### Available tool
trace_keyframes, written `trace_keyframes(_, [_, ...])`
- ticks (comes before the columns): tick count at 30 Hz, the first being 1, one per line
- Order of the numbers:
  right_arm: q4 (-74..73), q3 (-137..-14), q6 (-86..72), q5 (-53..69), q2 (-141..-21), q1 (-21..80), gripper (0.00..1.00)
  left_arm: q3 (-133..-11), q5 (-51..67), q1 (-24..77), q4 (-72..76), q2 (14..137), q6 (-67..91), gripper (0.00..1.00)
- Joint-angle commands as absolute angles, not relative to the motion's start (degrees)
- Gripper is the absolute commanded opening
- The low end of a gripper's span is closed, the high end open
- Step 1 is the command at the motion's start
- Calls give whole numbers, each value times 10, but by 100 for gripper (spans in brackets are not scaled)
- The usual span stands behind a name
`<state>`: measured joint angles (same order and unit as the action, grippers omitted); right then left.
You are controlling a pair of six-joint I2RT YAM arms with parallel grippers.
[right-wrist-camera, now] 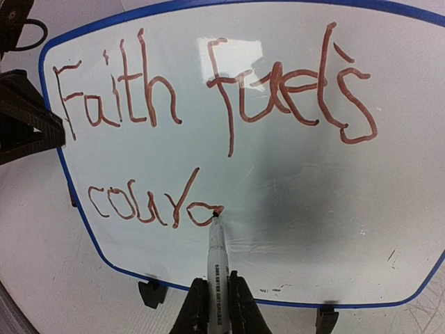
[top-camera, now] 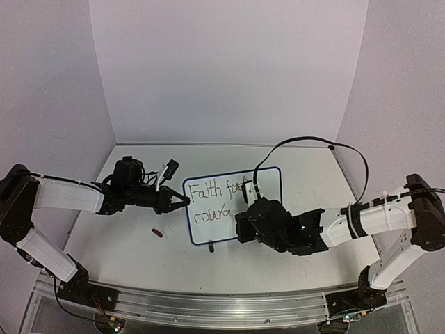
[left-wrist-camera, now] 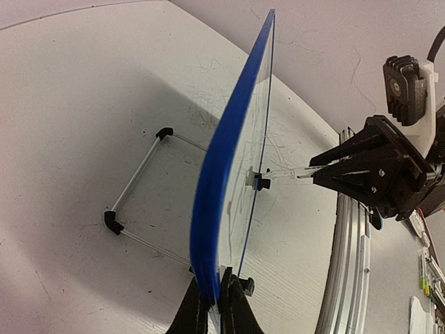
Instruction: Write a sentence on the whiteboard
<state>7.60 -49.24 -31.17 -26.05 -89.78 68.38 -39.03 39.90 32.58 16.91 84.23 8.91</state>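
The right pincer (right-wrist-camera: pixel 217 287) is clamped on a marker (right-wrist-camera: pixel 216 254), jaws pressed against its barrel from both sides, with the dark tip touching the whiteboard (right-wrist-camera: pixel 306 236) at the end of the lower line of writing. The left pincer (left-wrist-camera: pixel 215 298) is closed on the whiteboard's left edge, pinching the dark-blue rim between its fingers a little above the middle.

The whiteboard stands tilted back on the counter (top-camera: pixel 125 247), between the two arms, its face turned towards the marker. A thin wire stand (left-wrist-camera: pixel 133 174) with black corner pieces rests on the counter behind the whiteboard. Two small black feet show under the whiteboard's bottom rim in the right wrist view.

The sentence (right-wrist-camera: pixel 229 104) fills the upper left of the whiteboard's face in reddish-brown strokes: "Faith fuels" on the top line and "coura" below it, under "Faith". The right part of the whiteboard below "fuels" is bare apart from a few small dark specks.

A small red object (top-camera: pixel 158 232) lies on the counter just left of the whiteboard's lower left corner; what it is cannot be told.
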Motion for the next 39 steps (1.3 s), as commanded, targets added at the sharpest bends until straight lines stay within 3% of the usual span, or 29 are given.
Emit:
trace_keyframes(1, [57,-483,-319,-270,-880,680,0,-404,359,324,137,849,62,0])
trace_keyframes(13, [87,-460,-311,-268,-819,679,0,-403,359,324,136,847,62,0])
trace_keyframes(39, [86,-477,-327,-288,-869,664,0,-403,359,324,136,847,60,0])
